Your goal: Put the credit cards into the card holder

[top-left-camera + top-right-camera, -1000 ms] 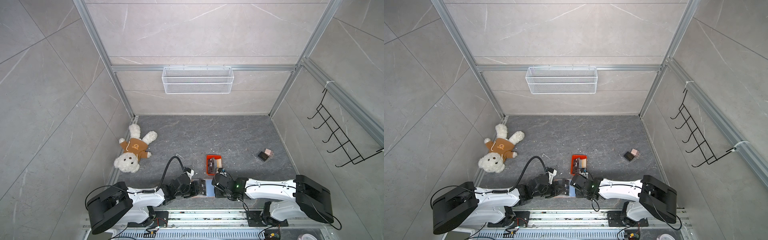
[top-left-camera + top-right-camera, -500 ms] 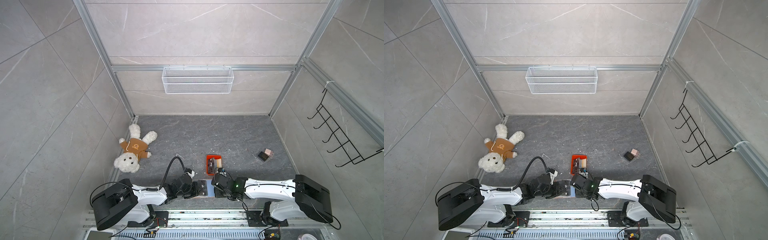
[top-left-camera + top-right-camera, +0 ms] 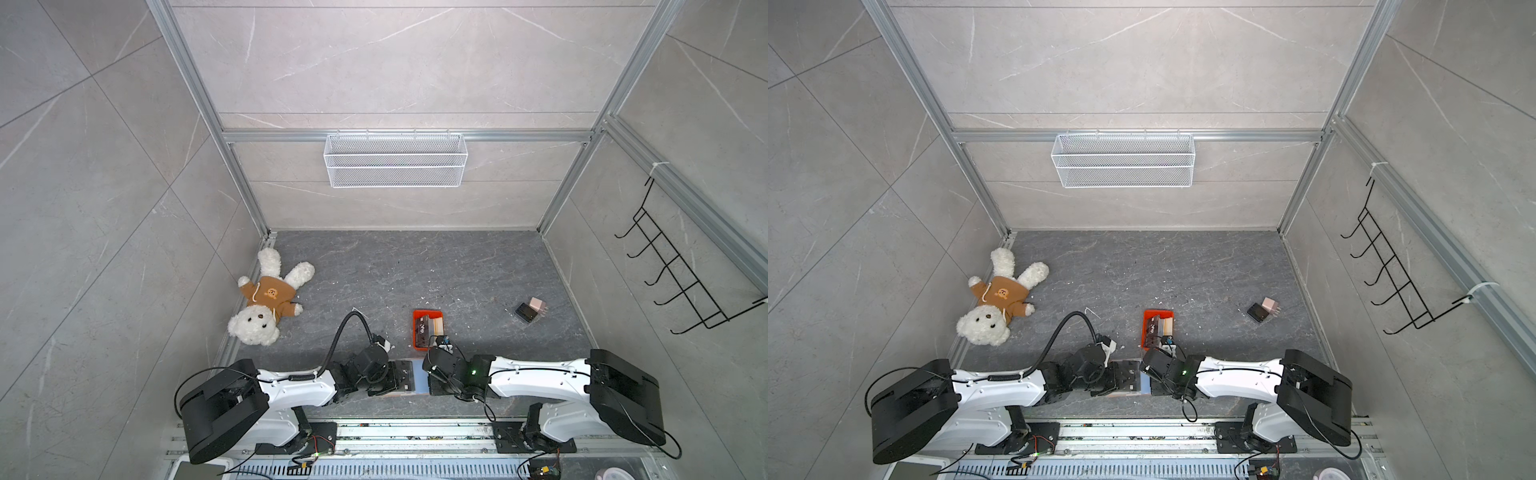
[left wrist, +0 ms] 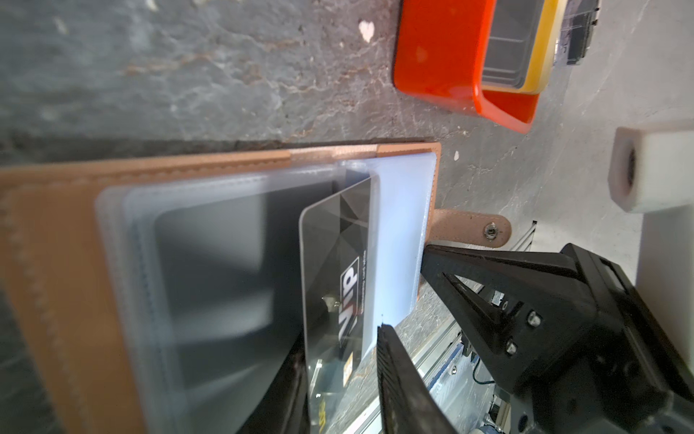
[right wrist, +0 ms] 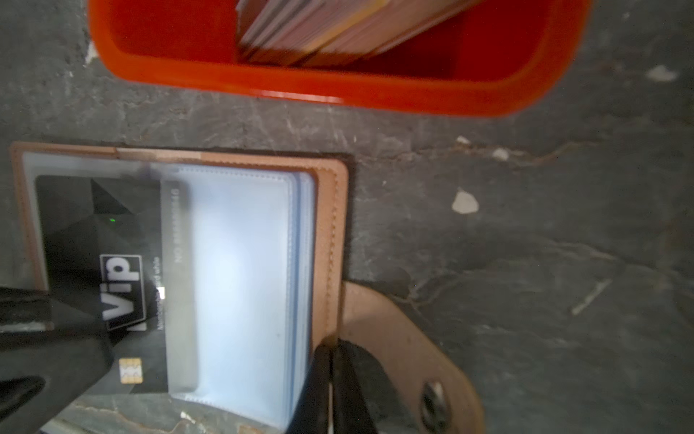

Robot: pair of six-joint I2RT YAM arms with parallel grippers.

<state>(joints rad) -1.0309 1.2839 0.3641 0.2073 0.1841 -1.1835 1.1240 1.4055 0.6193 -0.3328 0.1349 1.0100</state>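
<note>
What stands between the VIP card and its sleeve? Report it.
Nothing visible. One edge of the VIP card is already inside a clear sleeve of the card holder; the right gripper pinches the sleeves' outer edge.

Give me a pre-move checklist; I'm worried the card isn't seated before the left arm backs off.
1. Black VIP card fully inside the sleeve: not ok, only partly in.
2. Left end effector open around the card: ok, jaws apart.
3. Right end effector pinching the card holder edge: ok, shut.
4. Holder lying open: ok.
5. Spare cards waiting in the orange tray: ok.
</note>
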